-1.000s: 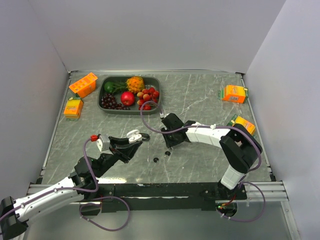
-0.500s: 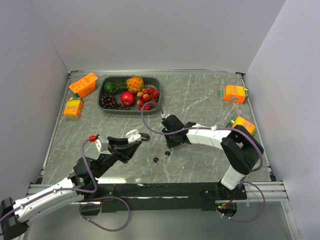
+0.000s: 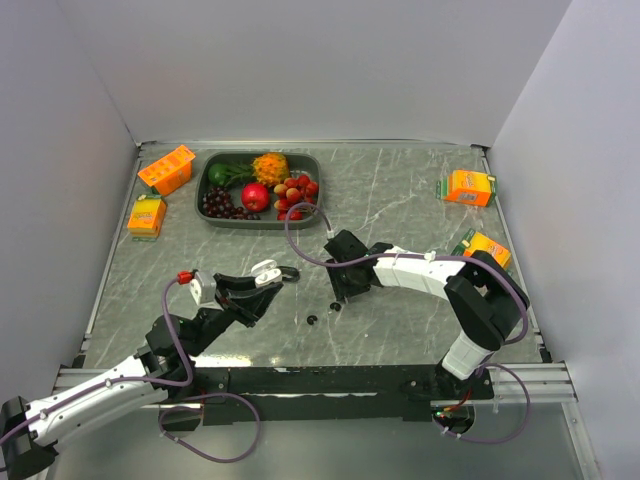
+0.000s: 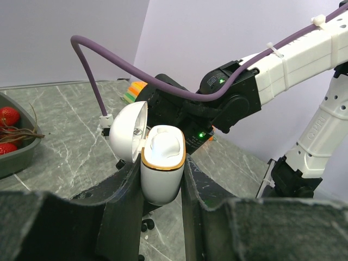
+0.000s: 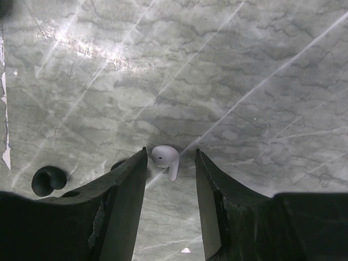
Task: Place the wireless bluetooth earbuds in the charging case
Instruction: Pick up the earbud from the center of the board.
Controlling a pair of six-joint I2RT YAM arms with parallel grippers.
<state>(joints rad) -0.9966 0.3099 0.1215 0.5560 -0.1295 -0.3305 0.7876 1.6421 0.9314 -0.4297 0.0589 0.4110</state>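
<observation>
The open case [image 4: 161,163] is clamped in the left gripper [image 4: 161,179]; right of it, an earbud [image 5: 165,156] is straddled by the part-open right gripper [image 5: 170,157].

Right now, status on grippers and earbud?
Left gripper shut on open charging case. Right gripper open, straddling white earbud on table. Black piece beside it, outside the jaws.

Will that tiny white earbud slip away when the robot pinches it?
Maybe. The white earbud looks smooth and rounded, so it could squirt out of the right gripper. It looks tiny, so likely very light. Its stem lies on the table, so it probably won't roll far.
</observation>
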